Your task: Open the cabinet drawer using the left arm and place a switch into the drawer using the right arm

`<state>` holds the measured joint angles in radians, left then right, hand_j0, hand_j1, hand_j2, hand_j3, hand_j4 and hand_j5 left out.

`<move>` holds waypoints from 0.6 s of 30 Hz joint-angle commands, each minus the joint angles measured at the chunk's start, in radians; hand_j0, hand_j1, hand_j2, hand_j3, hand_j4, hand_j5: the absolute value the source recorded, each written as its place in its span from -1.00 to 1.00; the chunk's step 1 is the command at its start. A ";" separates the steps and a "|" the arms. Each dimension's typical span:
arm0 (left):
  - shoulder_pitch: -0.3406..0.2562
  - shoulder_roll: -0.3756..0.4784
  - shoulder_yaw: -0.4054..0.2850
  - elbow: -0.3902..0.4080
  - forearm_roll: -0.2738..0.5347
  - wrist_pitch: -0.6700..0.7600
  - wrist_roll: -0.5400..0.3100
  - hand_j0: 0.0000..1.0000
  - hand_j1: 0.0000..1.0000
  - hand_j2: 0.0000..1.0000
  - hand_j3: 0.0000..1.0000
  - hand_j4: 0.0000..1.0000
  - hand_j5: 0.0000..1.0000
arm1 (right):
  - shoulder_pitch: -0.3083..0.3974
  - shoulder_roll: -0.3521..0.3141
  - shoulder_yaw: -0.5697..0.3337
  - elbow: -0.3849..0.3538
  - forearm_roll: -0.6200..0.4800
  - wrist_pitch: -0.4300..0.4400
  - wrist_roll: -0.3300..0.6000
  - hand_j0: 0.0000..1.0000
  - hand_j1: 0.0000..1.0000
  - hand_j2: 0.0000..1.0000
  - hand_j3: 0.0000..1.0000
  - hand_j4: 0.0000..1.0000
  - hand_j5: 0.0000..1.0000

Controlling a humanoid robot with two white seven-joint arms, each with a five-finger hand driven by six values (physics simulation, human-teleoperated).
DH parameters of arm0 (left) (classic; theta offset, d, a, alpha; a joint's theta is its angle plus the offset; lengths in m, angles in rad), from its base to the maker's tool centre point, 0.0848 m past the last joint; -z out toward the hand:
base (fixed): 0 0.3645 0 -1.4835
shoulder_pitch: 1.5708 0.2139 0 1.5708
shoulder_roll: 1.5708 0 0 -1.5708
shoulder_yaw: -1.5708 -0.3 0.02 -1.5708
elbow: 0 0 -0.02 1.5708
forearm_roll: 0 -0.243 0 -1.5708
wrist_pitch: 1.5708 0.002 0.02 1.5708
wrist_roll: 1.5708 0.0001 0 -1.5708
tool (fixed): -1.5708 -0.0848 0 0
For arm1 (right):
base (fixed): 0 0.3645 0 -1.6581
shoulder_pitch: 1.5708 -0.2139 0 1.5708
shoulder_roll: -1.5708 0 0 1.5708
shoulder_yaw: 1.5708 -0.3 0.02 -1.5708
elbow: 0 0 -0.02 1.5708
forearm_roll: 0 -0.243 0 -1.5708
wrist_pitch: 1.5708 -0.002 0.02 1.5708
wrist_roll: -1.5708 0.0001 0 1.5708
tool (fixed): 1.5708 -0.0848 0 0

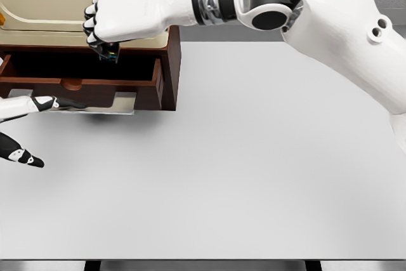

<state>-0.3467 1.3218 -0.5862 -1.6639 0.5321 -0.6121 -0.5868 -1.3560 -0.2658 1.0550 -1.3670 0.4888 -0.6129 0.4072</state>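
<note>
Matte grey table (254, 157) | wooden drawer (82, 74) open | right robot hand (104, 42) clutching dark switch (109, 52)

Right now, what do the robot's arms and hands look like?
The right arm is smooth white shells with a ribbed silver wrist ring and dark grey joints. The right hand is white with black fingertips. The left hand is also white, with black-tipped fingers.

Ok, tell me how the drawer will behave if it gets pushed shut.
The drawer looks like rigid dark wood, so it would probably slide back as one stiff piece rather than flex. It sits pulled out of the cabinet, so a push on its front likely travels straight in. The right robot hand hangs over the opening and could get in the way.
</note>
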 commanded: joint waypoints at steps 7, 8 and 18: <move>-0.003 0.001 0.000 0.000 0.009 0.001 -0.015 1.00 1.00 1.00 1.00 1.00 1.00 | 0.002 0.039 -0.024 0.025 0.028 0.002 -0.002 -0.15 -0.15 -0.15 -0.15 -0.15 -0.15; -0.005 0.001 0.000 0.000 0.009 0.001 -0.015 1.00 1.00 1.00 1.00 1.00 1.00 | 0.002 0.048 -0.024 0.034 0.028 0.002 -0.002 -0.15 -0.15 -0.15 -0.15 -0.15 -0.15; -0.012 0.004 0.002 0.001 0.019 0.001 -0.011 1.00 1.00 1.00 1.00 1.00 1.00 | 0.020 0.080 -0.030 0.083 0.063 0.002 -0.001 -0.14 -0.14 -0.14 -0.14 -0.14 -0.14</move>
<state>-0.3589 1.3229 -0.5856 -1.6631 0.5411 -0.6132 -0.5996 -1.3361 -0.1871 1.0265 -1.2889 0.5508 -0.6130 0.4070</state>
